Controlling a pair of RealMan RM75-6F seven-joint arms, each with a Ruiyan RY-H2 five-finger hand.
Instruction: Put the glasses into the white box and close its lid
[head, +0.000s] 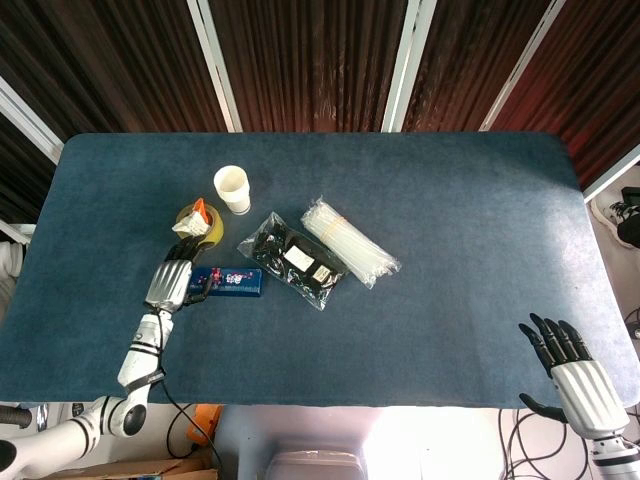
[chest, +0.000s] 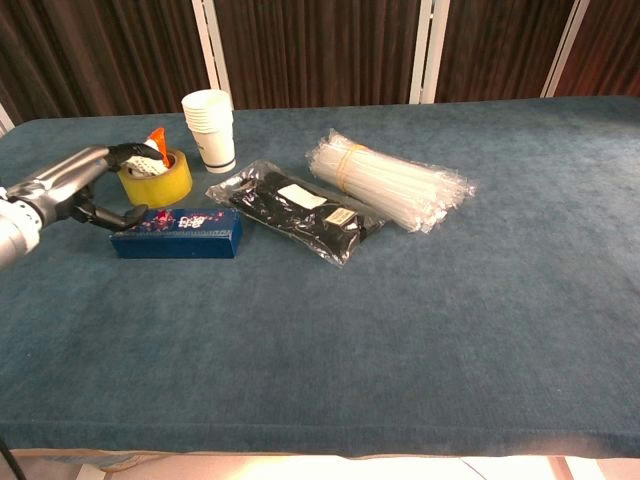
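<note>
Hovering left hand (chest: 70, 190) at frame left, fingers (chest: 125, 152) spread beside the shut blue box (chest: 177, 232); no white box or glasses showing; looks finished.

paper cups (chest: 210, 130), yellow tape roll (chest: 158, 177), black bagged item (chest: 295, 212) and bundled clear straws (chest: 388, 180) on blue table (chest: 420, 330).

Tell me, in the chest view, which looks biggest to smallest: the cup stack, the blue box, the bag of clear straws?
1. Bag of clear straws
2. Blue box
3. Cup stack, though it stands farther back, which shrinks it.
</note>
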